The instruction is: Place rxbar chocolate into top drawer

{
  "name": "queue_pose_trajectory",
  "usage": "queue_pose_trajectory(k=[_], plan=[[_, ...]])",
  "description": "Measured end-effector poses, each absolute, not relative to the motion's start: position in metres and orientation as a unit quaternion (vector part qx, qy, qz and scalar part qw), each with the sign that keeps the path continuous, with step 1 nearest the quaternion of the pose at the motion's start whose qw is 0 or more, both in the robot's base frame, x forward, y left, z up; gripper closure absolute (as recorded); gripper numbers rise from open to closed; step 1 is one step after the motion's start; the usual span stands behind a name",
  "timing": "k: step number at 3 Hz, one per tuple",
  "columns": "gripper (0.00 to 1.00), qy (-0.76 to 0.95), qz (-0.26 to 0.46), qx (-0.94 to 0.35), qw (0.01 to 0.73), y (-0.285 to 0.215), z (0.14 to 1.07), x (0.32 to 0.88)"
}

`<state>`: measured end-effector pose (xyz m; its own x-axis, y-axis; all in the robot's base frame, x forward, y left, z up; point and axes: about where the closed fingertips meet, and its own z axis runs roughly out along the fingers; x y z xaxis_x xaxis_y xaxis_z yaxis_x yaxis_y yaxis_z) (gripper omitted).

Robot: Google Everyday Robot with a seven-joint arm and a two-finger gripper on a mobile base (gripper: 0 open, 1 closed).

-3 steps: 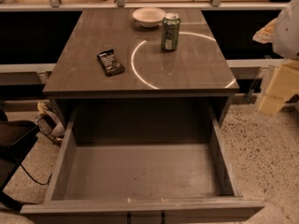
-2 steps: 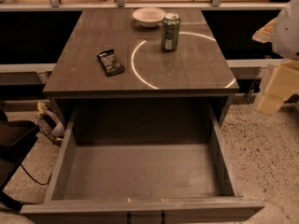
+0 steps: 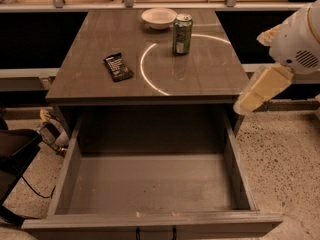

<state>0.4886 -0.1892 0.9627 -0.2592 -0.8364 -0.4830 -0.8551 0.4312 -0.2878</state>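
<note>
The rxbar chocolate (image 3: 118,66), a small flat black wrapper with white lettering, lies on the left part of the cabinet top (image 3: 100,84). The top drawer (image 3: 150,184) is pulled wide open below it, with nothing lying in it. My gripper (image 3: 261,88), cream-coloured on a white arm, hangs at the right side of the cabinet, beside its front right corner. It is well away from the bar and holds nothing that I can see.
A green soda can (image 3: 182,33) stands upright on the top, right of centre. A white bowl (image 3: 159,17) sits at the back. A bright ring of light lies on the top. A dark chair (image 3: 15,154) and cables are on the floor at the left.
My arm and gripper have moved left, closer to the cabinet's right side. The bar, can, bowl and drawer have not moved.
</note>
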Motion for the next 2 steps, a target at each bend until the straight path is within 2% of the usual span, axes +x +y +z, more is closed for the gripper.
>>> queue_pose_trajectory(k=[2], plan=[[0.0,0.791,0.131,-0.401,0.444,-0.141,0.944,0.517]])
